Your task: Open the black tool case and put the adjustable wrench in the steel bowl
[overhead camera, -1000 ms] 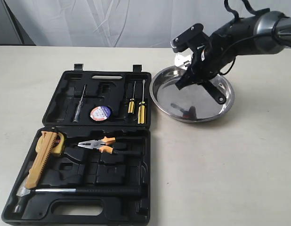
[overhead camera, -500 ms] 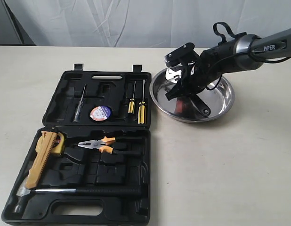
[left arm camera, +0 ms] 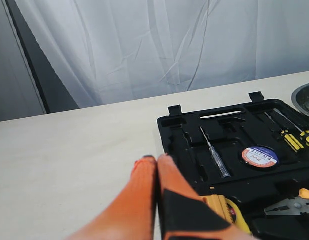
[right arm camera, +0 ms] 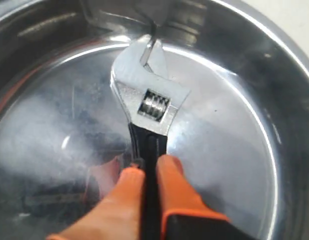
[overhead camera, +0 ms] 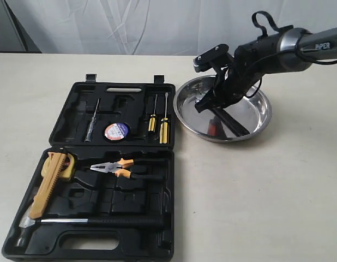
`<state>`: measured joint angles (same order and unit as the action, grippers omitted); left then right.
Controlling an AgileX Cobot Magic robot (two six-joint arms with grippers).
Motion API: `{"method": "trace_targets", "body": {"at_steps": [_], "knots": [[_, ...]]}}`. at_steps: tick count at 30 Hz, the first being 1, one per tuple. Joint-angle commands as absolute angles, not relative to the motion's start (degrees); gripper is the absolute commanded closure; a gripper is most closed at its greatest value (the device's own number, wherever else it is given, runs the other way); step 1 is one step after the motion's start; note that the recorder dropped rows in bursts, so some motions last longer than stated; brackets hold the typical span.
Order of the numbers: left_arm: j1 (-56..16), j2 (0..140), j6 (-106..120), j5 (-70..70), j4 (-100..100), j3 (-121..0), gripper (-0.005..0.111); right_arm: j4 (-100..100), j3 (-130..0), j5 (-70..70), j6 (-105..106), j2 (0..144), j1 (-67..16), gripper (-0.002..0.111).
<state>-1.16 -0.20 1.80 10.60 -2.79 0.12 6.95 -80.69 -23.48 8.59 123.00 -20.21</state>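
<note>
black tool case: lies open on the bench, filling the lower left of the exterior view; the lid half is toward the top of the frame, and the half with the handle cutout is at the bottom edge.
in the lid half: a slim tester screwdriver, a roll of tape and two yellow-handled screwdrivers, each in its slot.
in the near half: a long yellow tool at the left, orange-handled pliers in the middle, and a hammer lying across the bottom.
steel bowl: stands on the bench just beside the upper right corner of the case, right of centre in the upper half of the exterior view.
adjustable wrench: inside the bowl, with its black handle slanting toward the bowl's lower right rim in the exterior view. The silver head sits low over the shiny floor (I cannot tell whether it touches).
right gripper: reaches in from the upper right of the exterior view and hangs over the bowl; its jaws are clamped on the wrench's black handle, with an orange finger on each side just behind the head.
left gripper: jaws together with nothing between them, well above the bench and short of the case's lid half, out of the exterior view.
backdrop: a white curtain behind the bench.
</note>
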Motion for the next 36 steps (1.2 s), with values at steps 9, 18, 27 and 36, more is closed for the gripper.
{"method": "trace_targets", "body": {"at_steps": [9,18,27,36], "knots": [[-1.22,0.0,1.72,10.25,-2.71,0.0,0.106,6.95,-56.87,-18.64,-4.62,90.62,-20.05,0.108],[-1.22,0.0,1.72,10.25,-2.71,0.0,0.106,-2.12,-40.1,-32.39,-10.02,58.22,-21.52,0.108],[-1.22,0.0,1.72,10.25,-2.71,0.0,0.106,-2.12,-39.77,-56.8,-10.02,39.95,-21.52,0.108],[-1.22,0.0,1.72,10.25,-2.71,0.0,0.106,-0.92,-39.16,-51.72,-8.31,27.46,-20.59,0.108]]}}
